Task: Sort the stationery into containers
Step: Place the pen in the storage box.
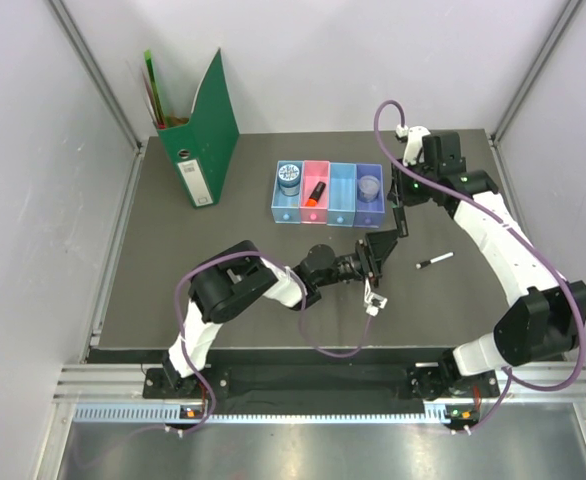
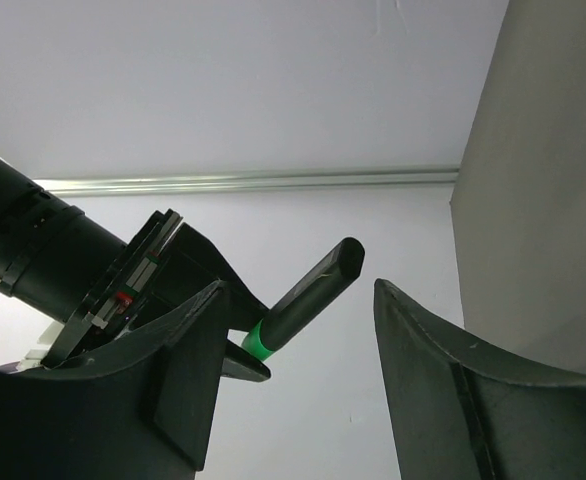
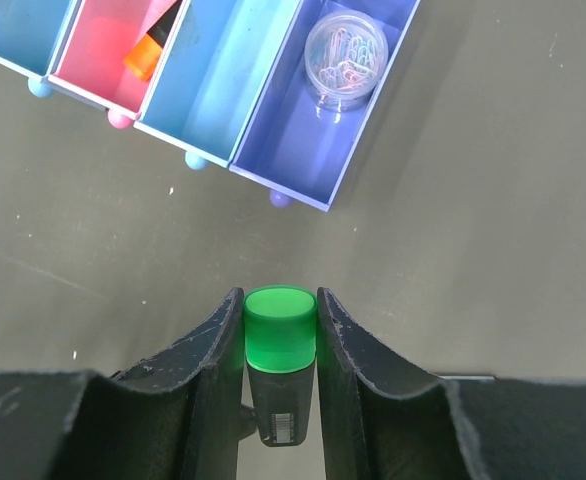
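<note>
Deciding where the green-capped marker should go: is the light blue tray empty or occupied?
Empty. The light blue tray shows only its bare floor in the right wrist view, and the top view agrees.

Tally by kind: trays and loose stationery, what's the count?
Trays: 4 (blue tray, pink tray, light blue tray, purple tray)
Round tubs: 2 (bluish tub, clear tub)
Highlighter: 1
White pen: 1
Green-capped marker: 1, in the right hand
Total: 9
</note>
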`<state>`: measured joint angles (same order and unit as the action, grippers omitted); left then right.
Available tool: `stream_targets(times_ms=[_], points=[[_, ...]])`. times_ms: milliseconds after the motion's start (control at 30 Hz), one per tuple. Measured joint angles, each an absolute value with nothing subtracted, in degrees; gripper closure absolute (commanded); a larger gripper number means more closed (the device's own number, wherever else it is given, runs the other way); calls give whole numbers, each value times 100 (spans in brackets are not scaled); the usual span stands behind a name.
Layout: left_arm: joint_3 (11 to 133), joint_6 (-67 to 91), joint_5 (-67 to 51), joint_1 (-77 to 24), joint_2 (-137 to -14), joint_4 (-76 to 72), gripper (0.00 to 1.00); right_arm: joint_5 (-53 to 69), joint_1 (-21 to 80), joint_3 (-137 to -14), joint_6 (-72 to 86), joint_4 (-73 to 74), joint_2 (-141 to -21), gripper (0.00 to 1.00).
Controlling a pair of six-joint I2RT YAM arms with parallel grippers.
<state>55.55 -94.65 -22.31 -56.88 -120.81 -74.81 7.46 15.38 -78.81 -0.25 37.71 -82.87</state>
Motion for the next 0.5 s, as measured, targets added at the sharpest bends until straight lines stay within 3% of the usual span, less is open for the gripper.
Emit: stream_targets(times_ms=[500], points=[[6047,-9463,-2228,-5688,-12514,-7483,39,810,1625,-7568,84,3776,-8068,87]])
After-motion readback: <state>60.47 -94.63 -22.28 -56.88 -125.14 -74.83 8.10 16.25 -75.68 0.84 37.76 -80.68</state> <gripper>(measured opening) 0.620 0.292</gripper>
